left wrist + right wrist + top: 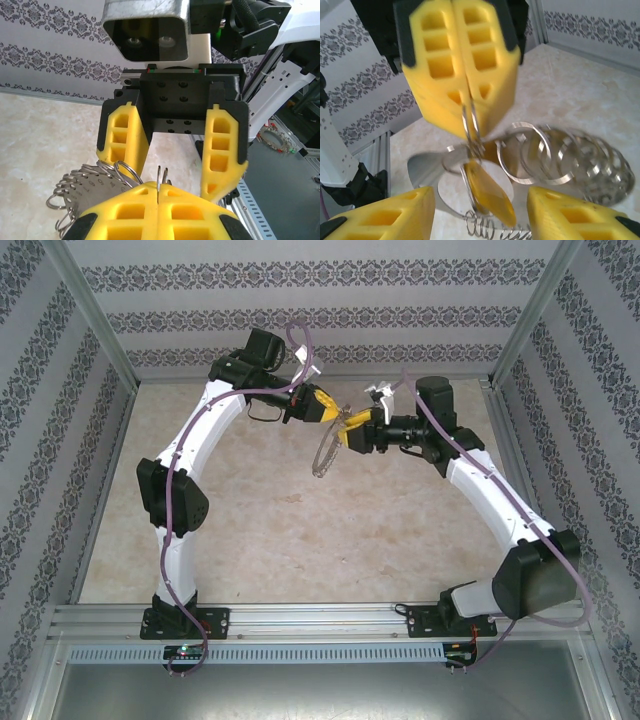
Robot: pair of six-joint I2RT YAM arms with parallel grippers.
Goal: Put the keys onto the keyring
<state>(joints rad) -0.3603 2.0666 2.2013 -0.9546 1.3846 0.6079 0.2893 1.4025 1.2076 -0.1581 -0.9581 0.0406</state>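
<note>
From the top camera, the left fingers (318, 405) and the right fingers (356, 435) are meeting tip to tip above the far part of the bench (300, 540). The keyring (325, 455) is dangling beneath them, clear of the surface.

In the left wrist view, the left fingers (125, 217) are clenching a thin wire loop that is poking up out of their seam. The right fingers (122, 135) are standing spread just opposite, gripping nothing. The keyring (80, 187) is hanging to the left, with its fringe of small loops fanning out.

In the right wrist view, the right fingers (385, 217) are sitting released at either side. The key (490, 195) is hanging between them from a small loop pinched by the left fingers (440, 65), and the keyring's loops (570, 160) are trailing off to the right. Whether the key is already riding on the big hoop itself I cannot tell.

Judging by looks, everything here is light, stiff, slick metal that is swinging freely. The key is tiny, so its flat yellow-orange head is probably offering the surest hold, and the hoop is best pinched on a bare stretch of rim. As for containers, the hoop is acting as the one carrier, strung with those small loops
</note>
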